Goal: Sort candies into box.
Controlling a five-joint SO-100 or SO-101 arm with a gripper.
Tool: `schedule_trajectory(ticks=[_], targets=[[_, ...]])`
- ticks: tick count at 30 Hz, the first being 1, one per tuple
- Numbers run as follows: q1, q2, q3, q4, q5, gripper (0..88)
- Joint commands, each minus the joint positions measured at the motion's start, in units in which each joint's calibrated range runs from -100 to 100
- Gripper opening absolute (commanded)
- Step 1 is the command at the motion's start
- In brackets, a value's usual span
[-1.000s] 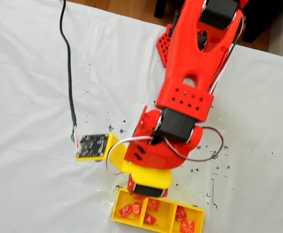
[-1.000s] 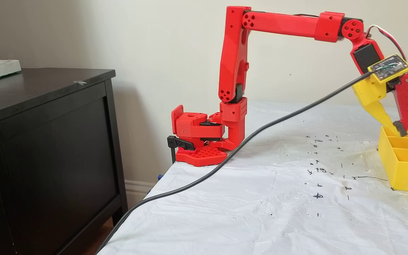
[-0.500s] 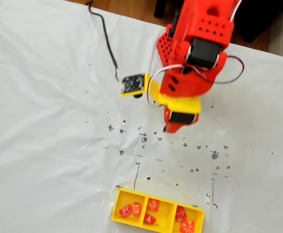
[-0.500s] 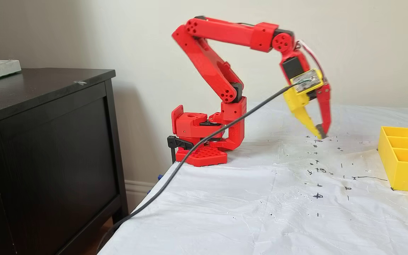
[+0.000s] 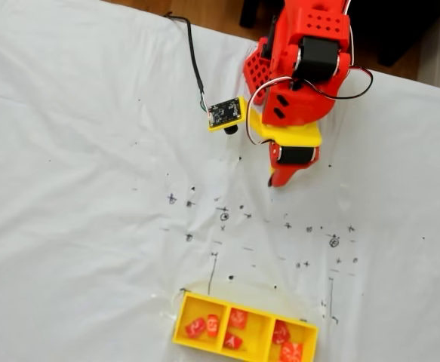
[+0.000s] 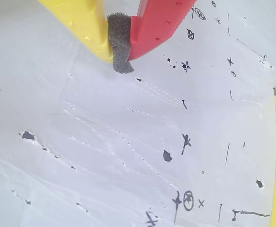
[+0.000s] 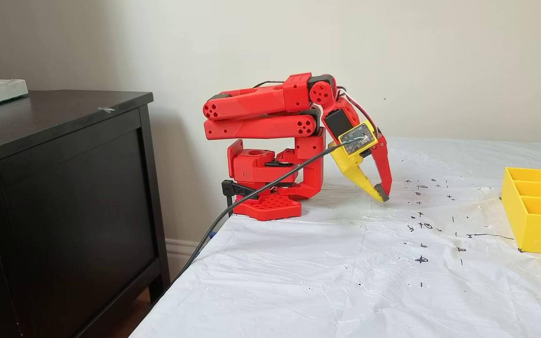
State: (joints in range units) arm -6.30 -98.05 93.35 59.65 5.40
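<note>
The box (image 5: 186, 308) is a long yellow tray with three compartments at the bottom edge of a fixed view. Several red candies (image 5: 195, 326) lie inside it, two per compartment. From the side, the box (image 7: 536, 220) stands at the far right of the table, its contents hidden by its walls. My gripper (image 5: 272, 180) is far from the box, close to the arm's base, and my gripper (image 7: 382, 196) points down just above the sheet. In the wrist view my gripper (image 6: 120, 59) is shut, its yellow and red fingers pressed on the grey pad (image 6: 120, 47) with nothing held.
A small yellow mount with a circuit board (image 5: 226, 115) and a black cable (image 5: 193, 53) hang beside the wrist. The red arm base (image 7: 270, 188) is clamped at the table's far edge. A dark cabinet (image 7: 64, 188) stands left of the table. Ink marks dot the white sheet (image 5: 91, 226).
The arm has pulled back from over the box and folded up toward its base. The gripper has stayed shut and the candies have not moved.
</note>
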Motion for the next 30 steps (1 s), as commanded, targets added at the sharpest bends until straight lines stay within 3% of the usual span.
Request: schedule_trajectory(ticks=[1,8,19,21,22,24,25,26,28,30], targets=[[-1.3,-1.0,2.8,-1.0,-0.7,0.1],[-1.1,-1.0,-0.4,10.1,1.9,0.1],[-6.4,-0.9,-0.3,10.6,4.9,0.2],[-13.1,-0.9,0.6,11.5,11.4,0.2],[-15.7,-0.9,2.3,11.8,17.7,0.2],[-21.1,0.8,6.7,16.8,43.5,2.7],[-23.0,1.3,6.7,15.1,49.4,3.1],[-25.2,-0.9,6.7,15.5,50.9,3.8],[-29.8,-1.8,6.7,16.5,46.4,4.3],[-34.4,-1.8,6.7,16.5,37.5,4.8]])
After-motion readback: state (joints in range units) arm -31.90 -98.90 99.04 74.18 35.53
